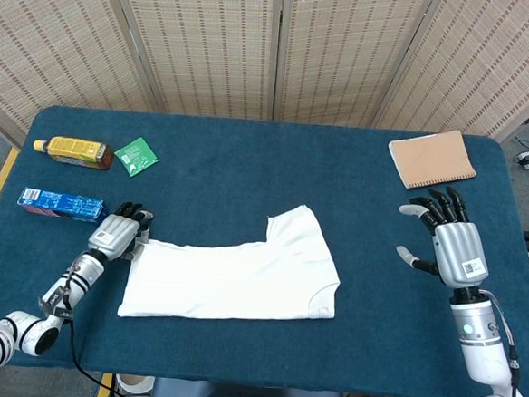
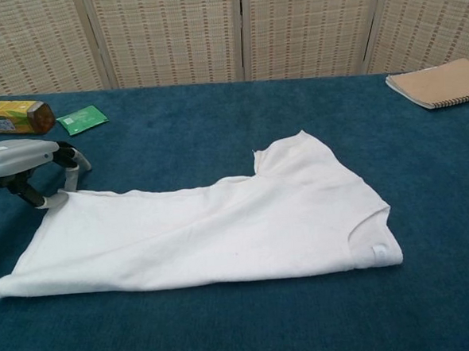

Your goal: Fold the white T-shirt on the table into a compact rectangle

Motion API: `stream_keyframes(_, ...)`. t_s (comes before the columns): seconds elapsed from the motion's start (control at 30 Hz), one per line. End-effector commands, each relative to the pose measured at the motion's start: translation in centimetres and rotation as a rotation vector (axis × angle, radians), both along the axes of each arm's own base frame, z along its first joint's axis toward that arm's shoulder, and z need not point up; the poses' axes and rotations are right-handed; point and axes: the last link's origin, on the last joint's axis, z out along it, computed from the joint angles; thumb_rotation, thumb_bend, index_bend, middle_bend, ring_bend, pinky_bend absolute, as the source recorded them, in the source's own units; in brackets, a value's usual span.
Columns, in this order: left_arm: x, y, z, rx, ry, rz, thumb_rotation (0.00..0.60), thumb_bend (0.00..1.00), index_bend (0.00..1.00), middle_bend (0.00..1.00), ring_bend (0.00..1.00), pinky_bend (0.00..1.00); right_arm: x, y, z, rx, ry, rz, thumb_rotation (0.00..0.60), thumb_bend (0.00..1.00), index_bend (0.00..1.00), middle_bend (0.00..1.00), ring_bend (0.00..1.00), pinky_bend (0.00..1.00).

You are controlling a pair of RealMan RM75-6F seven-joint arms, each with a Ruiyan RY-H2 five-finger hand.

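The white T-shirt (image 1: 232, 278) lies folded lengthwise in the middle of the table, one sleeve pointing to the far side and its collar at the right end; the chest view shows the T-shirt (image 2: 214, 228) flat on the cloth. My left hand (image 1: 117, 234) is at the shirt's far left corner. In the chest view the left hand (image 2: 27, 168) arches down, and its fingertips (image 2: 66, 186) pinch that corner against the table. My right hand (image 1: 450, 241) hovers well to the right of the shirt, fingers spread and holding nothing; the chest view does not show it.
A tea bottle (image 1: 72, 151), a green packet (image 1: 137, 156) and a blue box (image 1: 62, 204) lie at the table's left side. A brown notebook (image 1: 432, 158) sits at the far right. The table (image 1: 249, 161) is covered in blue cloth.
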Motion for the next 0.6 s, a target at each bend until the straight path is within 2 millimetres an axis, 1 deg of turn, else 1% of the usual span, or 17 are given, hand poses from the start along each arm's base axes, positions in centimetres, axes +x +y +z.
stream_keyframes(0.03,0.1,0.1,0.1,0.016,-0.016,-0.004,0.6,0.44,0.72,0.21,0.06,0.0,-0.1,0.1,0.1,-0.003,-0.001,-0.002,0.6,0.14,0.33,0.27,0.11,0.0)
stream_keyframes(0.3,0.0,0.8,0.7,0.053,-0.019,0.01,0.6,0.44,0.72,0.22,0.06,0.0,-0.4,0.3,0.3,-0.006,-0.006,-0.012,0.6,0.14,0.34,0.28,0.11,0.0)
stream_keyframes(0.6,-1.2,0.7,1.6,0.067,0.011,0.048,0.6,0.44,0.72,0.22,0.06,0.0,-0.6,0.3,0.1,-0.001,-0.011,-0.015,0.6,0.14,0.34,0.28,0.11,0.0)
